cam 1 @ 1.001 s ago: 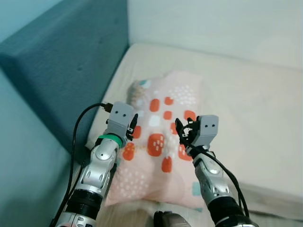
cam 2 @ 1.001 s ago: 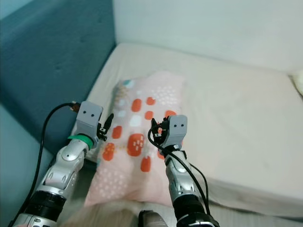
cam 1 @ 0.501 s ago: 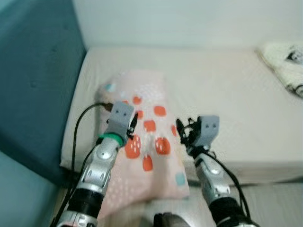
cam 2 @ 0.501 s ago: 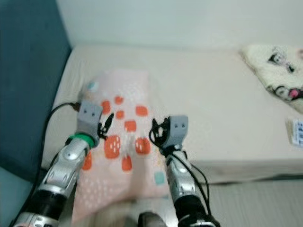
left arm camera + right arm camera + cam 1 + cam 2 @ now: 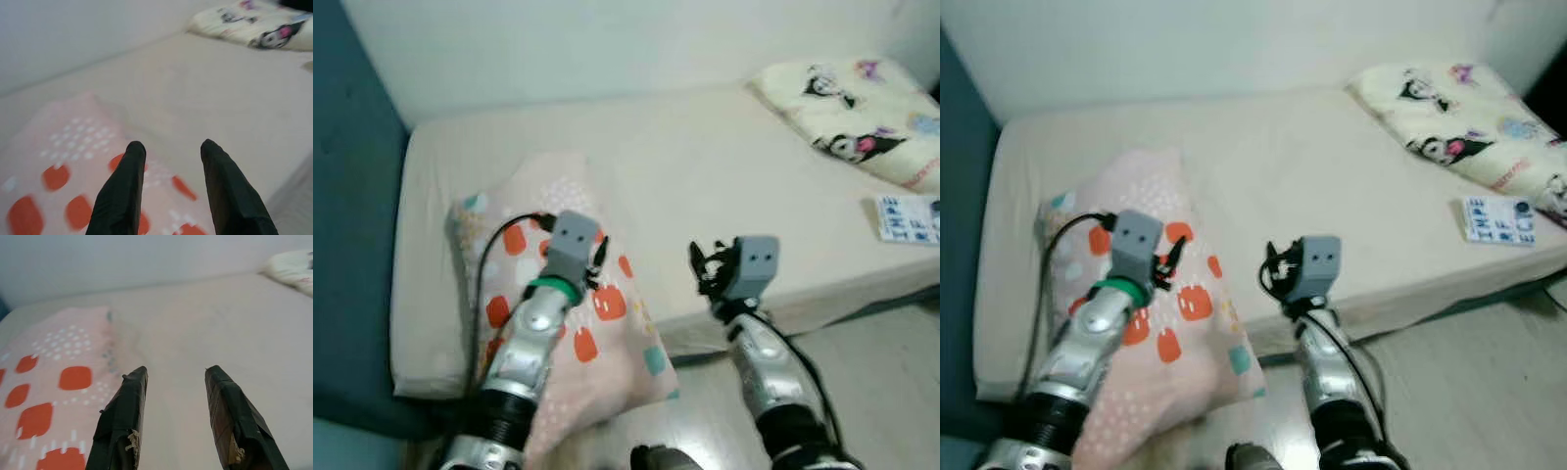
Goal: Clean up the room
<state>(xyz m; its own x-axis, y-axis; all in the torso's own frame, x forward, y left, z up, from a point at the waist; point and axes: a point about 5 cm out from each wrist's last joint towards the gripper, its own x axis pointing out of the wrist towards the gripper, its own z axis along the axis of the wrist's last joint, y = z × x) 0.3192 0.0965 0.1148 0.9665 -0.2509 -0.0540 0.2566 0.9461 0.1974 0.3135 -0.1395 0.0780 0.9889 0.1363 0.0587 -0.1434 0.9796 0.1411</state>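
A pink pillow (image 5: 524,279) with orange patches lies on the left of the cream bed (image 5: 705,176), its near end hanging over the bed's front edge. My left gripper (image 5: 600,262) hovers over the pillow, fingers (image 5: 128,171) open with nothing between them. My right gripper (image 5: 703,269) is held up at the bed's front edge, right of the pillow, and also stands open and empty, its fingers (image 5: 124,406) pointing across the mattress. A cream cartoon-print blanket (image 5: 847,117) is bunched at the far right of the bed.
A blue-and-white card or booklet (image 5: 909,217) lies near the bed's right front edge. A teal headboard (image 5: 352,196) rises on the left. A pale wall (image 5: 607,39) runs behind the bed. Light wood floor (image 5: 891,392) shows at the lower right.
The camera has swung to the right: the headboard slid off to the left while the blanket, the card and the floor came into sight. Both arms keep their raised pose with fingers open.
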